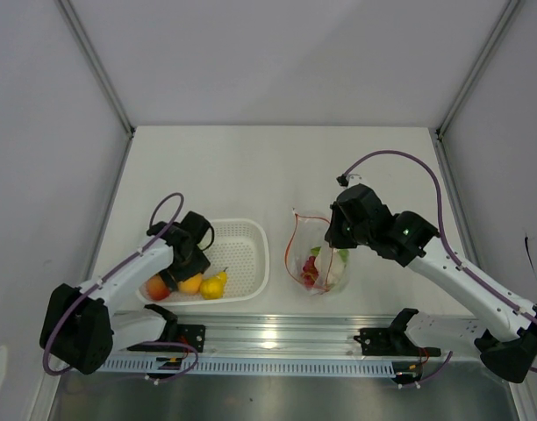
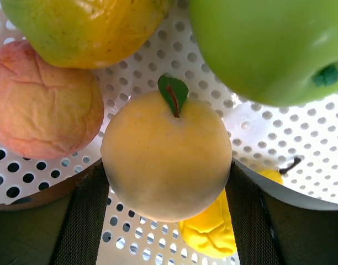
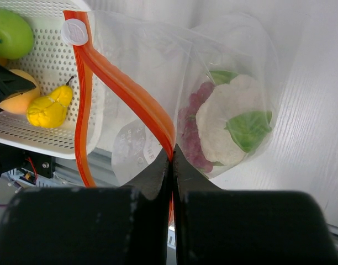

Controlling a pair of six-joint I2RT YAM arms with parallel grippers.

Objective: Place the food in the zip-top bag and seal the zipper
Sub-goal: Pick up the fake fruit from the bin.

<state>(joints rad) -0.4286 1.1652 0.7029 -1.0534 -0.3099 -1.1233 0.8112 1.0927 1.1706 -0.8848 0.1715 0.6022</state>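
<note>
L gripper (image 1: 186, 270) seen down in white perforated basket (image 1: 247, 250), fingers (image 2: 83, 221) pressed on both sides of yellow-orange fruit (image 2: 166, 154) (leaf and stem on top). Green apple (image 2: 268, 49), pink peach (image 2: 42, 102) and yellow pear (image 2: 210, 232) lying close beside it. R gripper (image 3: 172, 160) clamped tight on zipper (image 3: 130, 91) at bag mouth. Zip-top bag (image 3: 158, 61) held just right of basket, mouth gaping; cauliflower (image 3: 224, 124) and grape bunch (image 3: 191, 127) seen inside.
</note>
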